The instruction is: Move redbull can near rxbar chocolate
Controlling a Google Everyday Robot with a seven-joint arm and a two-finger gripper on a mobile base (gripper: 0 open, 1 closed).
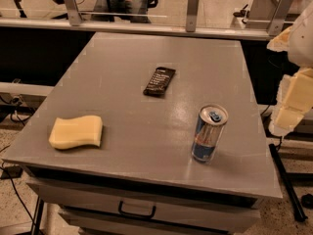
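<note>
The redbull can (210,133) stood by the table's (122,106) front-right edge, the rxbar chocolate (159,81) well apart. The gripper (292,104) hung beyond the right edge; I couldn't tell its state.

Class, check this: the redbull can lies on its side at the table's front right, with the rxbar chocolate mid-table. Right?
No: the camera view shows the redbull can standing upright there; the rxbar chocolate is mid-table as said. The end effector hangs beyond the table's right edge.

Grey table (122,106) with 1 handled drawer (88,199), speckled floor (279,225) below, metal rail (146,27) behind, warm dim light
</note>
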